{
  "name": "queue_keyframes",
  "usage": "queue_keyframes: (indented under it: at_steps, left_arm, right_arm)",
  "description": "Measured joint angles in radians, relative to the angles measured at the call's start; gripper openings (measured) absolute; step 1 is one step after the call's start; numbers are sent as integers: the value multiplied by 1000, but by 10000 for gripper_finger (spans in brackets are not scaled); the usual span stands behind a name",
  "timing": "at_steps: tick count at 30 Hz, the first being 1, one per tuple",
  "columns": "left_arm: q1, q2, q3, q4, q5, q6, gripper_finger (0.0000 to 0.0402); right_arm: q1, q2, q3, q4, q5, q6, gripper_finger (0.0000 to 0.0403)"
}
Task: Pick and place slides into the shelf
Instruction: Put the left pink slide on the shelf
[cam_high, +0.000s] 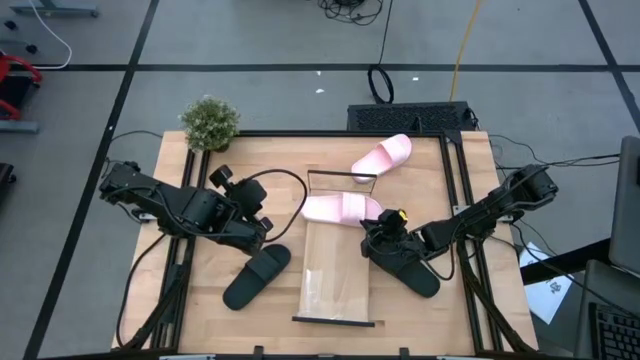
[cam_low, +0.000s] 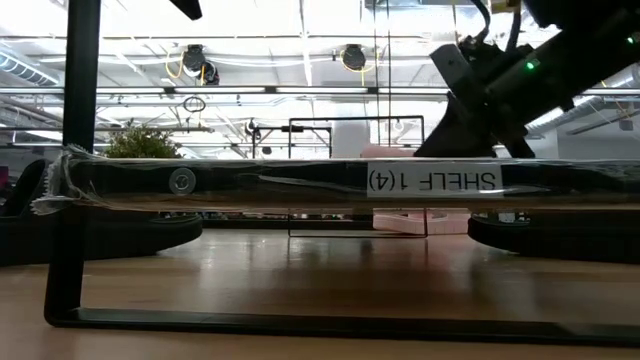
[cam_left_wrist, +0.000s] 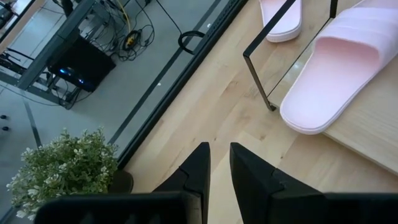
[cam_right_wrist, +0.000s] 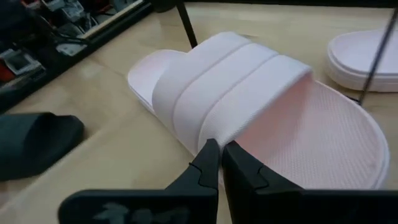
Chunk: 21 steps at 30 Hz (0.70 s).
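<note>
The shelf (cam_high: 338, 285) is a narrow wooden board with black end bars, running near to far at mid-table. One pink slide (cam_high: 340, 208) lies across its far end, sole down. The second pink slide (cam_high: 382, 155) rests on the table beyond it. One black slide (cam_high: 257, 275) lies left of the shelf, and another black slide (cam_high: 408, 268) lies right of it, under my right arm. My right gripper (cam_right_wrist: 219, 152) is shut, low at the strap of the pink slide (cam_right_wrist: 249, 93) on the shelf. My left gripper (cam_left_wrist: 219, 158), open by a narrow gap, hovers left of the shelf. My right gripper has its shut fingertips (cam_right_wrist: 210, 151) at the near edge of the pink slide's strap (cam_right_wrist: 233, 127), coming level from the table's right side. I cannot tell whether they touch the strap. The slide lies flat on the shelf board.
A small potted plant (cam_high: 210, 122) stands at the table's far left corner. Black frame rails (cam_high: 462, 200) run along the table's left and right sides. Bare tabletop shows between the left black slide and the shelf, and the shelf's near half is bare.
</note>
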Motion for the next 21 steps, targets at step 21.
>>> queue_keyframes:
  at_steps: [21]
  left_arm:
    - [0, 0, 0, 0, 9, -37, 62]
  right_arm:
    - [-60, 0, 0, -14, -4, -151, 0]
